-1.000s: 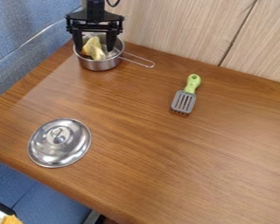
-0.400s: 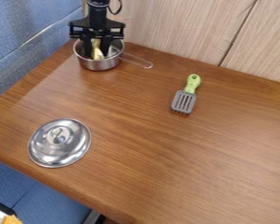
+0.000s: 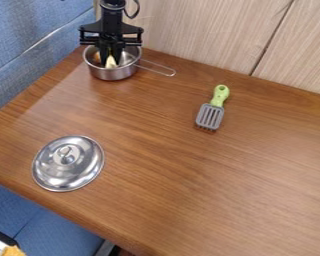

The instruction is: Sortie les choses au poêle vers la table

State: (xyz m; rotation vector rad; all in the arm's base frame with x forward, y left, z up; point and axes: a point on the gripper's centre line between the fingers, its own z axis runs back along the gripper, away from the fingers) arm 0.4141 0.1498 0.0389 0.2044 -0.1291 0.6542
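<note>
My pincer (image 3: pixel 110 59) was down in the steel saucepan (image 3: pixel 114 75) at 11 o'clock, pinching the yellow piece (image 3: pixel 110 63). Metal lid (image 3: pixel 79 167) sat at 8, slotted spatula (image 3: pixel 210 116) at 2.

This looks like a place to sit, with a robot at work in it, maybe a lab or an office. I can't tell which. The big brown desk (image 3: pixel 189 175) is made of wood. Soft blue cloth (image 3: pixel 29 35), like on a couch, is on the left, and a blue seat (image 3: pixel 39 212) is at the near left. The far wall (image 3: pixel 203 30) is light wood. A black robot arm (image 3: pixel 112 20) makes me think of a lab. The pan (image 3: pixel 113 74) and lid (image 3: pixel 86 172) are kitchen things.
</note>
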